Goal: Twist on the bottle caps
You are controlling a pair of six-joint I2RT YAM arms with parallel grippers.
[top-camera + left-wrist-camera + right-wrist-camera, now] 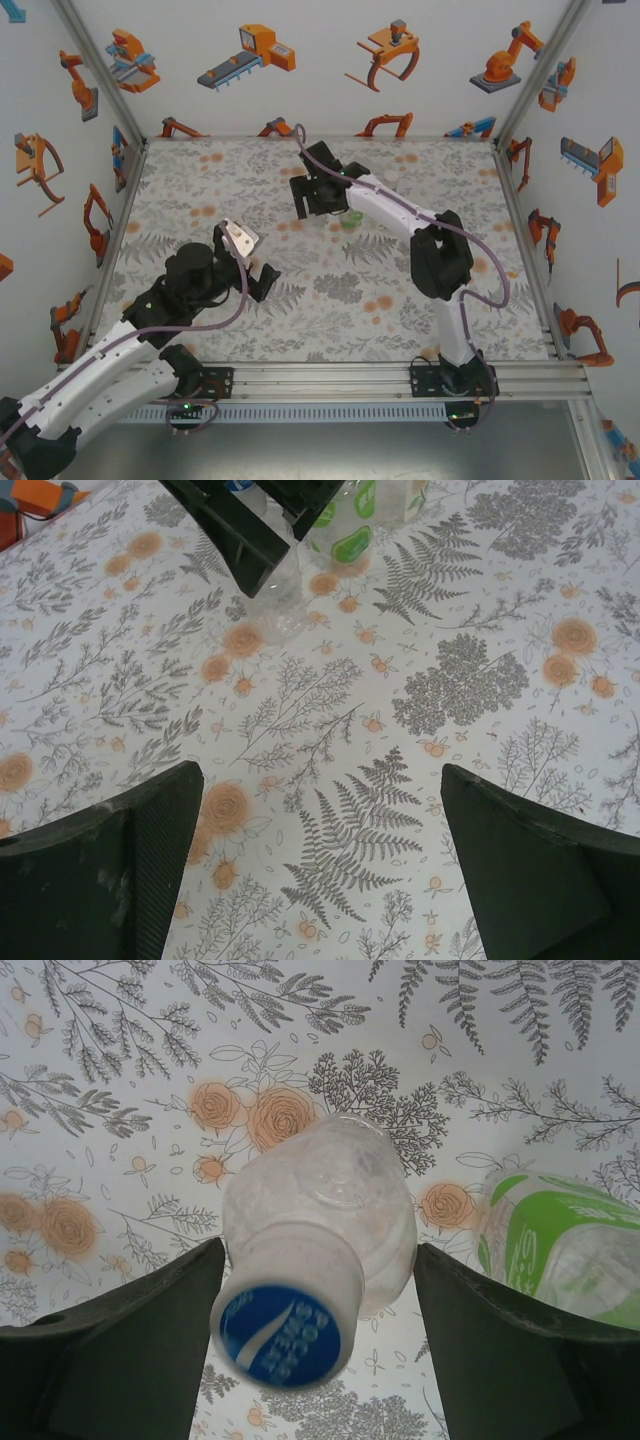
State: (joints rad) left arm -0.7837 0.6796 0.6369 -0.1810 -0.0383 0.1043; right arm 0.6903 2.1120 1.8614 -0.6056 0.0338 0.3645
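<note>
Jaws on your left gripper (320,776) stand wide apart with nothing between them, over the flowered table (470,680). Your right gripper (318,1252) straddles a clear bottle (320,1190) that stands upright with a blue cap (280,1335) on its neck. A gap shows between the cap and one finger (500,1350), but the fingertips line up with the bottle's shoulders, so you cannot tell whether they press on it. Just beside that bottle stands a green-labelled bottle (555,1240), and both are toward the far middle of the table.
</note>
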